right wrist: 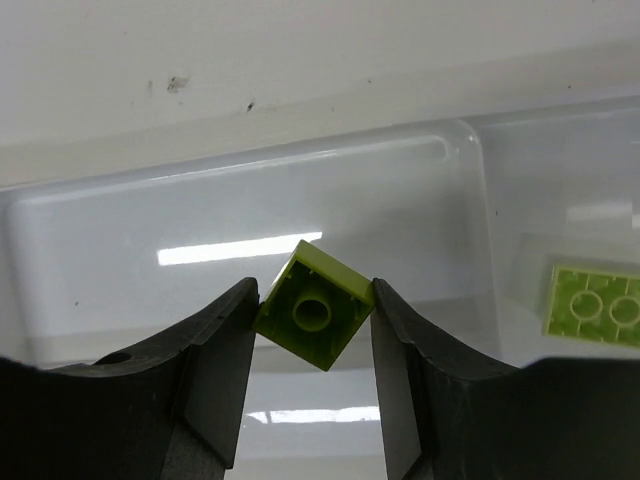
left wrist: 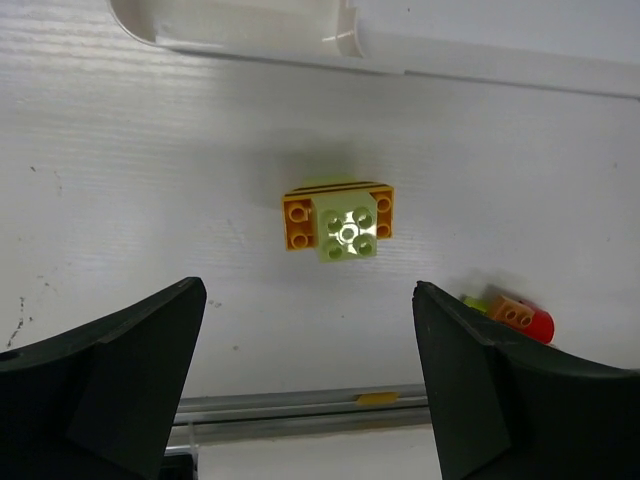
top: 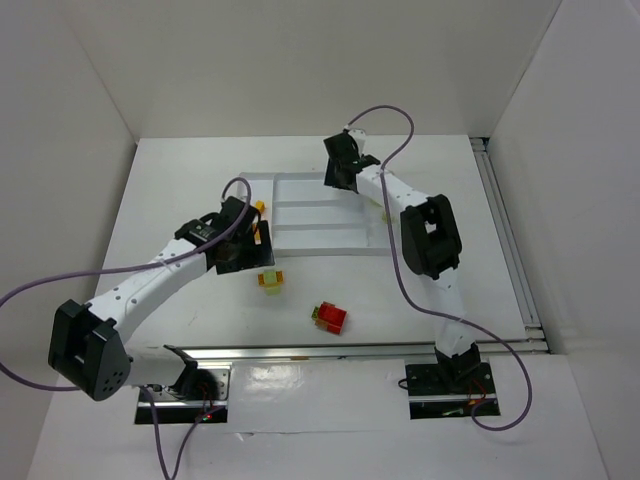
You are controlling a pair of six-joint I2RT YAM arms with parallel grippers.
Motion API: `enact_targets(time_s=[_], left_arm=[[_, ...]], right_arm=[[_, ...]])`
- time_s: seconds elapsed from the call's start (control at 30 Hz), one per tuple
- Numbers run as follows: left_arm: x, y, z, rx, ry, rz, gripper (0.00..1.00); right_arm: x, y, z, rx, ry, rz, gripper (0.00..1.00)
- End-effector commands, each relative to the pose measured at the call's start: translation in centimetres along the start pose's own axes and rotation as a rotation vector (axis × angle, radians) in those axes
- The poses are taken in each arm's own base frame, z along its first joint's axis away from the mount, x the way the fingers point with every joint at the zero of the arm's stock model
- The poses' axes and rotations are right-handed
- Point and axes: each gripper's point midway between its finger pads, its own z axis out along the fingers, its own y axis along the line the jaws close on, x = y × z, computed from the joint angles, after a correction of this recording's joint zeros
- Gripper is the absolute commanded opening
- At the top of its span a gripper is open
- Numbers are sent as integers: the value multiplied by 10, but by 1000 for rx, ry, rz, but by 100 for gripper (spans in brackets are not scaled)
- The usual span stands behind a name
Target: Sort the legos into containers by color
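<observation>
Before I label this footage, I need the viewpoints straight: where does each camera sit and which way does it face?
Top: fixed above and behind the bases, looking down on the table; both arms show.
Left wrist: on the left arm, facing down at an orange-green stack between open left fingers.
Right wrist: facing down into the tray; right fingers pinch a green brick.
Shared: top and left wrist both show the stack.

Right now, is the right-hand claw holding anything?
Holding: the right gripper still has a tilted lime green brick, pinched between its jaws above the white tray.
</observation>
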Motion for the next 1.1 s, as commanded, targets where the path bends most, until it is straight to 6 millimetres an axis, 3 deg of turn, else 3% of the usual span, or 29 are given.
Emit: enact_targets(time_s=[0.0, 0.03, 0.07, 0.13, 0.2, 0.23, 0.27, 0.3, 0.33, 0.37, 0.43, 0.47, 0.6, 0.67, 0.87, 1.07], left_arm=[[16, -6, -3, 17, 32, -1, 95], [21, -10, -2, 19, 45, 19, 95], [24, -9, -2, 11, 48, 29, 94], [32, -14, 1, 5, 65, 53, 94], [39, -20, 4, 7, 78, 41, 92], [47, -22, 4, 11, 89, 51, 92], [46, -24, 7, 0, 75, 36, 91], [45, -24, 7, -6, 68, 25, 88], [49, -25, 12, -9, 78, 37, 88], [46, -22, 13, -29, 58, 24, 86], [47, -18, 20, -62, 63, 20, 83], [43, -20, 21, -67, 53, 20, 82], [37, -22, 34, -109, 47, 19, 77], [37, -25, 39, -112, 50, 9, 76], [22, -26, 43, -136, -12, 6, 71], [26, -33, 52, -129, 22, 18, 66]], right_arm=[[-30, 12, -3, -46, -47, -3, 52], [-28, 13, 0, -45, -45, -4, 74], [-34, 10, 1, -42, -54, 5, 84], [-37, 10, -2, -43, -55, -3, 94], [-45, 8, -11, -37, -70, 1, 94], [-57, 9, -29, -47, -87, 21, 94], [-49, 3, -32, -43, -78, 29, 94], [-53, 1, -43, -55, -99, 37, 94], [-83, 7, -77, -117, -188, 74, 94], [-66, -4, -78, -105, -166, 65, 94], [-69, -8, -99, -126, -185, 73, 93], [-82, -14, -115, -137, -219, 91, 93], [-72, -30, -124, -115, -197, 88, 93], [-78, -37, -131, -105, -213, 98, 93], [-70, -43, -127, -101, -197, 97, 93], [-66, -44, -129, -105, -185, 93, 93]])
